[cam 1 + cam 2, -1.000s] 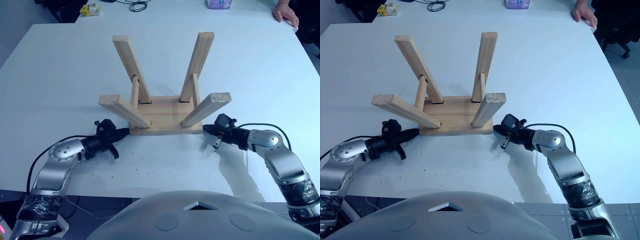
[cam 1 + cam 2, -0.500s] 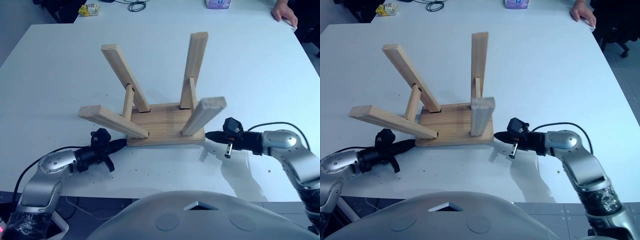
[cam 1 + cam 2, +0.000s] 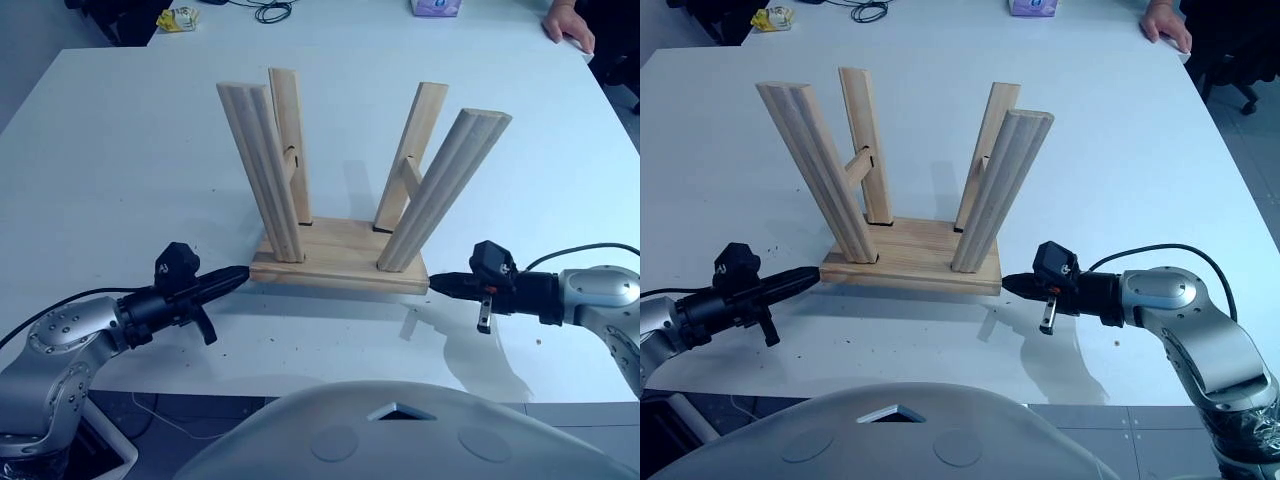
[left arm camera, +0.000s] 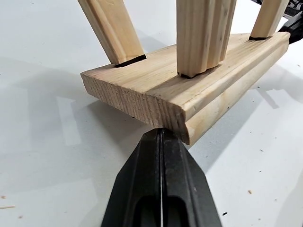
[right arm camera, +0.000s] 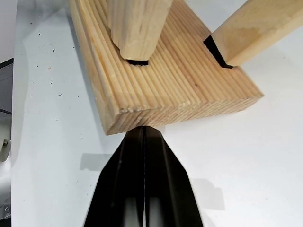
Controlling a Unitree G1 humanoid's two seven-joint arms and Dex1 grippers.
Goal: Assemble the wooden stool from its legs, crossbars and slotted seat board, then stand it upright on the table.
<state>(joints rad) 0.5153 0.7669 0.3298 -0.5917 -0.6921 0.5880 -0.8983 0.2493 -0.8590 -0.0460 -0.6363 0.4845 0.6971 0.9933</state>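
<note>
The 2 black fingers of the left gripper (image 4: 158,133) are pressing flat against each other with nothing between them, and their shared tip is touching the lower edge of the near left corner of the pale wooden slotted seat board (image 3: 340,262). The 2 black fingers of the right gripper (image 5: 143,128) are likewise pressing together, holding nothing, and their tip is meeting the board's near right corner. Both grippers are lying low over the white table (image 3: 120,130), pointing inward at each other from opposite ends of the board. The board is upside down near the table's middle, its near edge lifted off the table by the gripper tips, with 4 thick wooden legs (image 3: 262,170) standing in its slots and splaying upward. 2 short wooden crossbars (image 3: 858,165) are bridging the legs, 1 on each side.
</note>
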